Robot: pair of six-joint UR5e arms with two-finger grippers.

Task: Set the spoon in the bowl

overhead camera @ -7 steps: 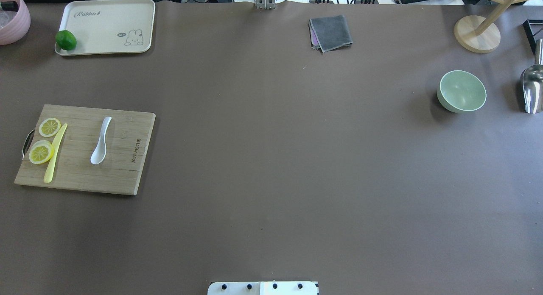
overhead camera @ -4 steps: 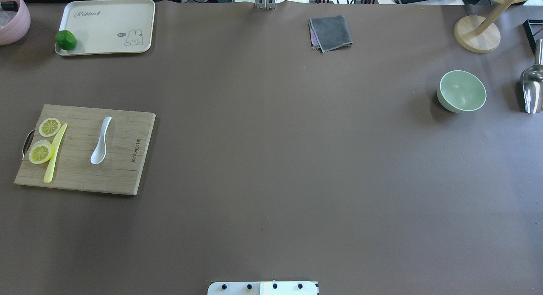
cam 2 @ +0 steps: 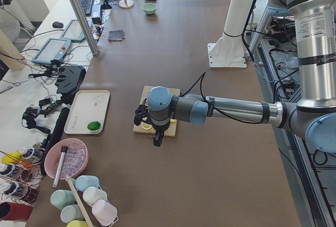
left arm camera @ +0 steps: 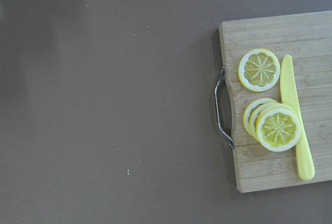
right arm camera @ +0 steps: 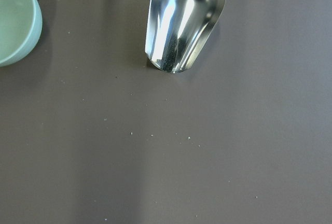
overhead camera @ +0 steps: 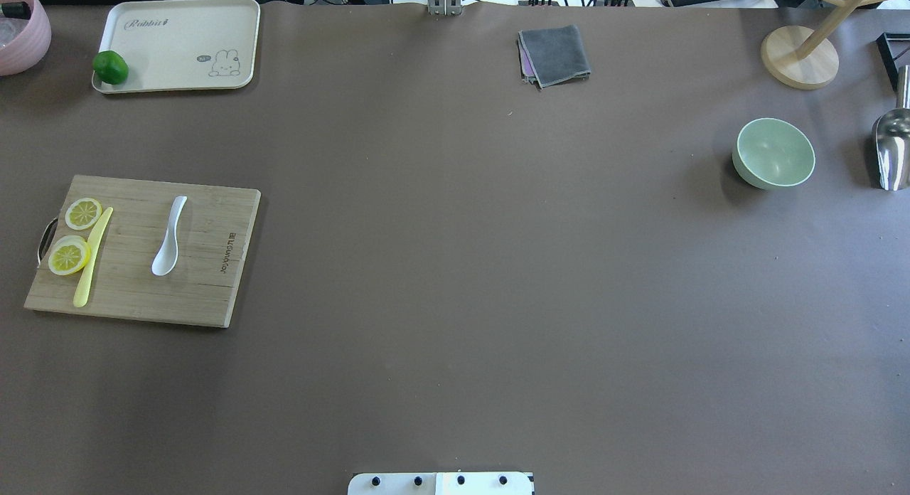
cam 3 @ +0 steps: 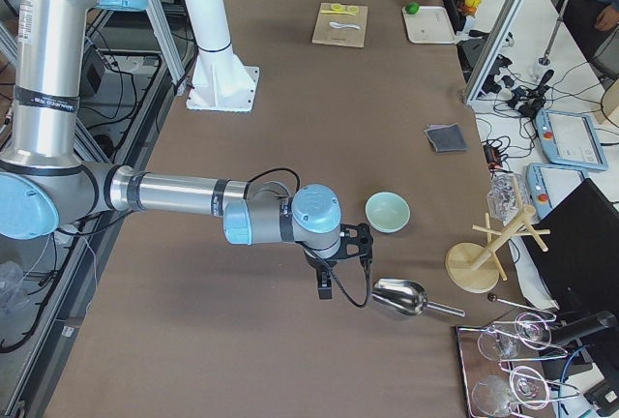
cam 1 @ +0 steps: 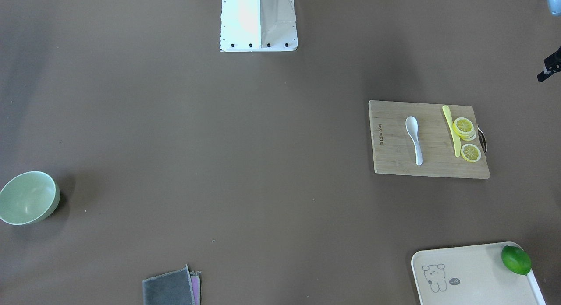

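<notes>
The white spoon (overhead camera: 169, 237) lies on a wooden cutting board (overhead camera: 206, 267) at the table's left, scoop toward the robot; it also shows in the front-facing view (cam 1: 414, 138). The mint-green bowl (overhead camera: 773, 153) stands empty at the far right, also seen in the front-facing view (cam 1: 27, 197) and at the right wrist view's edge (right arm camera: 15, 16). My left gripper (cam 2: 155, 132) hovers over bare table, left of the board's handle end. My right gripper (cam 3: 334, 263) hovers near the bowl and a metal scoop. I cannot tell whether either gripper is open or shut.
A yellow knife (overhead camera: 92, 257) and lemon slices (overhead camera: 69, 254) lie on the board's left part. A metal scoop (overhead camera: 892, 150) lies right of the bowl. A tray (overhead camera: 178, 25) with a lime, a grey cloth (overhead camera: 554, 54) and a wooden stand (overhead camera: 800, 57) sit along the far edge.
</notes>
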